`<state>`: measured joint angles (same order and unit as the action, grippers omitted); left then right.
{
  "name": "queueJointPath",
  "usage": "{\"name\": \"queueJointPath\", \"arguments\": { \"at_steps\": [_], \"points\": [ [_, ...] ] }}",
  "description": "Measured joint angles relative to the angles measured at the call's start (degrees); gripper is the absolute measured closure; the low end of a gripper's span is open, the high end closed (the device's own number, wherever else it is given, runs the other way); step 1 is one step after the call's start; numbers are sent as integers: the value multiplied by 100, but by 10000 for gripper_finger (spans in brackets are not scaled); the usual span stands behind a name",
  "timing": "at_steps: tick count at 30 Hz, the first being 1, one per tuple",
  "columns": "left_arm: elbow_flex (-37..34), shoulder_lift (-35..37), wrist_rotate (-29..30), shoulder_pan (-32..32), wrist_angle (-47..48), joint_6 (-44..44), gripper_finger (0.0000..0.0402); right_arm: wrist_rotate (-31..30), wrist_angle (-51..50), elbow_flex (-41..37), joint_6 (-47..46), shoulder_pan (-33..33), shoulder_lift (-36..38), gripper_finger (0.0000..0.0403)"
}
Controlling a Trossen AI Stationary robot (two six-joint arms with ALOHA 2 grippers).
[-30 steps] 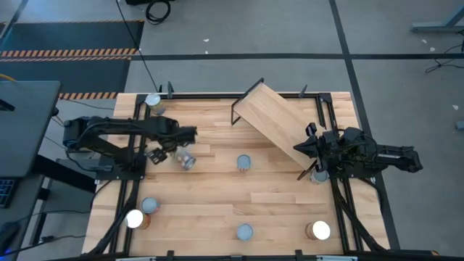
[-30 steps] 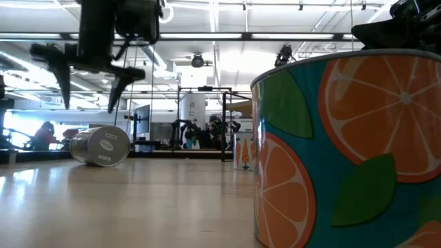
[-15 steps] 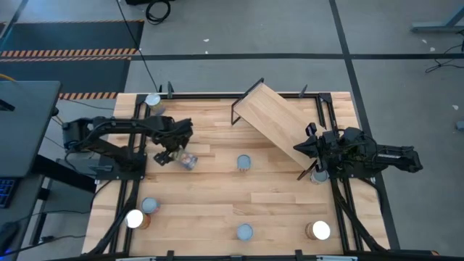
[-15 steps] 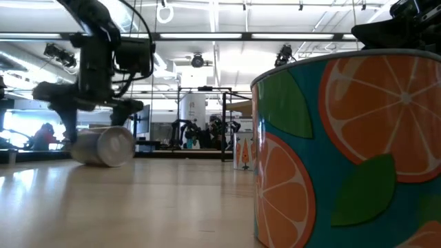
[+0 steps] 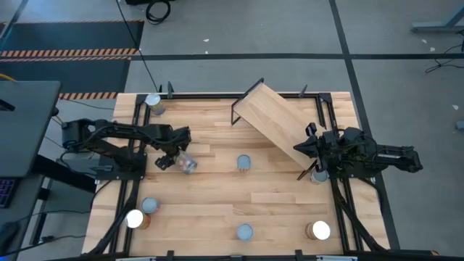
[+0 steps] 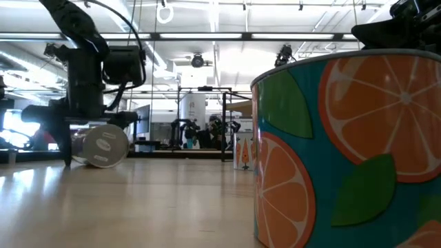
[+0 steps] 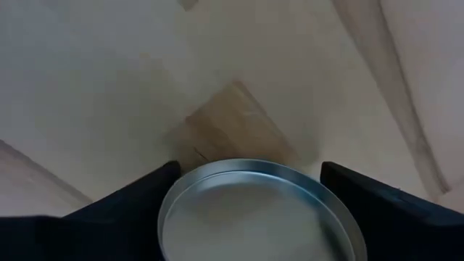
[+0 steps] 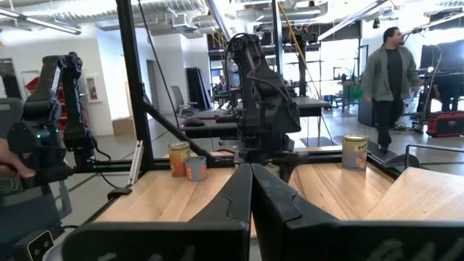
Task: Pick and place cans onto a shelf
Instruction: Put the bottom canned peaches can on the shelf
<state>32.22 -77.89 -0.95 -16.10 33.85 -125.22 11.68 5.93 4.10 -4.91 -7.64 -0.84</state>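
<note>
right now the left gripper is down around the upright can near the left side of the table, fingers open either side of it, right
Not quite: that can lies tipped on its side, not upright, as the low view shows. The rest holds: the left gripper is down around it, one finger on either side.

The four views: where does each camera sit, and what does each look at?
High: above, looking straight down; both arms, the shelf.
Low: at tabletop height, looking level; the left gripper straddling the tipped can.
Left wrist: on the left arm, down onto that can's end, a finger either side.
Right wrist: across the table past the shut right gripper.
All but the right wrist view show the tipped can.
</note>
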Motion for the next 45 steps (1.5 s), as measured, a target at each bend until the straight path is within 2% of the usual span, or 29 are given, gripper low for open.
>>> {"name": "queueJointPath", "arguments": {
  "at_steps": [3, 7, 11, 13, 16, 19, 24, 27, 30, 33, 39, 45],
  "points": [
    [127, -18, 263, 3, 54, 208, 89, 0, -1, 0, 0, 0, 1, 392],
    [413, -26, 1140, 44, -18, 580, 89, 0, 0, 2, 0, 0, 0, 392],
    [1008, -28, 1664, 237, 2, 1097, 89, -2, 0, 1, 0, 0, 2, 392],
    [1430, -28, 2128, 369, 0, 1613, 89, -2, -2, -1, 0, 0, 2, 392],
    [2190, -28, 2970, 559, -24, 2825, 89, -2, 0, -1, 0, 0, 1, 392],
    [2949, -28, 3748, 695, -168, 4576, 89, -2, 0, 1, 0, 0, 1, 392],
    [3980, -20, 4281, 674, -821, 7526, 89, -2, 0, 1, 0, 0, 2, 392],
    [4229, -20, 4183, 532, -1636, 9016, 89, -2, 0, 1, 0, -1, 1, 392],
    [4364, -107, 3821, 292, -2803, 10332, 89, -2, 0, 0, 0, -2, 2, 392],
    [4534, -369, 3200, -17, -3514, 11208, 89, -2, 0, 2, 0, -1, 2, 392],
    [4862, -1350, 1880, -466, -4457, 11964, 89, -2, 0, 1, 0, 0, 1, 392],
    [4923, -2452, 1128, -414, -6006, 12291, 87, -98, 0, 0, 0, 0, 2, 392]
  ]
}}
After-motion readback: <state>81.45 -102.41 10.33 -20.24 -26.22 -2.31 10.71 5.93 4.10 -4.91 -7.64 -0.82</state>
